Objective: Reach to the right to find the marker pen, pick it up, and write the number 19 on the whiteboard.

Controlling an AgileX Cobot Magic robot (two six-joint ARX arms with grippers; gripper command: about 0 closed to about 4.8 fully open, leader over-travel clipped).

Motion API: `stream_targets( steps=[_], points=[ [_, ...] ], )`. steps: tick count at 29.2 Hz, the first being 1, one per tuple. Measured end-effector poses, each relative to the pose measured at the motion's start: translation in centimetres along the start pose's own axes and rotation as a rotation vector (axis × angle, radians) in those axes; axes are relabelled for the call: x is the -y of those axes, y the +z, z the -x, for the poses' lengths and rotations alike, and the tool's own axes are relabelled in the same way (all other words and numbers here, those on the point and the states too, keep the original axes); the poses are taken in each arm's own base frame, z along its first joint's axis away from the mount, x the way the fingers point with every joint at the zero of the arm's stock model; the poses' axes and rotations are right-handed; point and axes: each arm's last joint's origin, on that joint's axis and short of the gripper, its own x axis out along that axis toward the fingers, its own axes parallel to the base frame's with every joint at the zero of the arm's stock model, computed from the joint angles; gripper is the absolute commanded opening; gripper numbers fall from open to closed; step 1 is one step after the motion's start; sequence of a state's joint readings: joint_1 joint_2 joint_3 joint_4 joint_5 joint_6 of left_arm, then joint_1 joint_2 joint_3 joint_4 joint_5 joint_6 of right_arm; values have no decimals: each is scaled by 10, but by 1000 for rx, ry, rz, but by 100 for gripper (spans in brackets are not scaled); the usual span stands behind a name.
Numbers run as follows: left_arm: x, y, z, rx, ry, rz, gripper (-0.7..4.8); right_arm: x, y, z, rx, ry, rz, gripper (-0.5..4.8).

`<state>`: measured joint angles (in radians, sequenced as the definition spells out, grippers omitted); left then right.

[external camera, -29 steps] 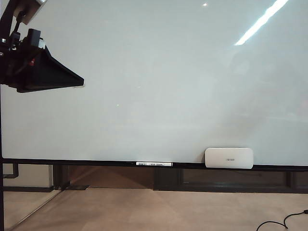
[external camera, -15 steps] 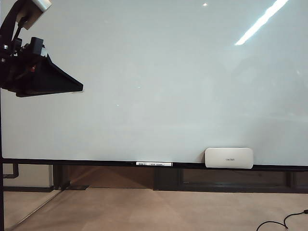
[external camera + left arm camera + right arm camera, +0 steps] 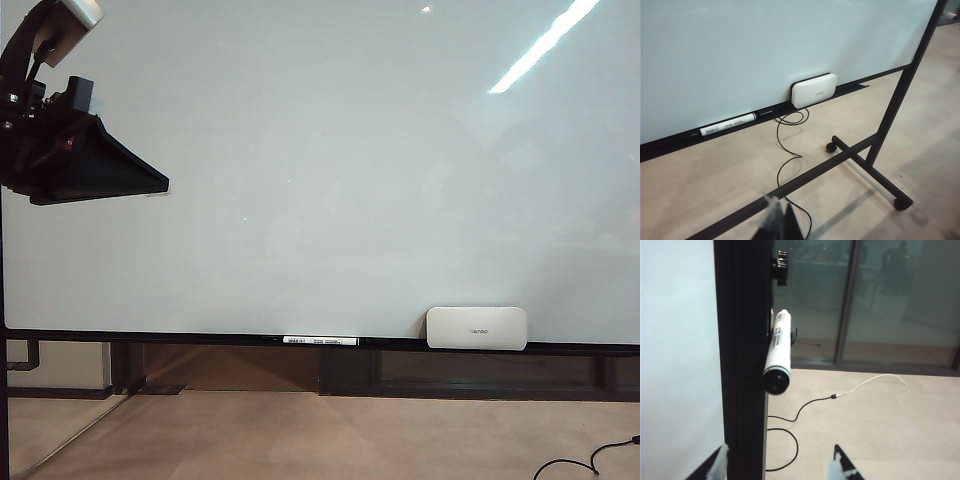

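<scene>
I am running the arms from far away, and right now the big job is finding the pen. In the right wrist view a marker pen [image 3: 777,352] sticks out beside the dark frame [image 3: 742,355] of the whiteboard [image 3: 677,340], with its round black end pointing almost straight at my right gripper [image 3: 781,460]. The pen's long side runs away from the gripper, so I see it end-on. The right gripper's two fingers are spread wide, one on each side of the frame edge, and they hold nothing. The pen sits ahead of them, near but not touching. The right arm is the nearer one, I think. The left gripper [image 3: 780,222] shows only as a blurry tip in its own wrist view — the fingers look pressed together, but I cannot tell for sure. In the exterior view it hangs at the upper left of the board, well apart from the rail. A second marker [image 3: 727,124] lies flat along the bottom rail [image 3: 670,142], with a barcode-like label too small to read. The white eraser [image 3: 476,328] on the rail has a tiny grey word — also too small to read. The board has no number 19 on it yet.
</scene>
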<state>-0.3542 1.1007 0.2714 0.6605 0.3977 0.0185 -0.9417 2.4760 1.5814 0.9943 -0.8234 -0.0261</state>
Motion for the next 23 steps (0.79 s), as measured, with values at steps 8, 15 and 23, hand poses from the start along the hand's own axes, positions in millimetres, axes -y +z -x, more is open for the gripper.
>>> stream_targets(
  steps=[8, 15, 23],
  points=[
    [0, -1, 0, -6, 1, 18, -5, 4, 8, -23, 2, 8, -1, 266],
    [0, -1, 0, -8, 1, 19, -5, 0, 9, -34, -5, 4, -9, 267],
    [0, -1, 0, -14, 1, 21, -5, -1, 9, -36, -5, -30, 16, 267]
  ],
)
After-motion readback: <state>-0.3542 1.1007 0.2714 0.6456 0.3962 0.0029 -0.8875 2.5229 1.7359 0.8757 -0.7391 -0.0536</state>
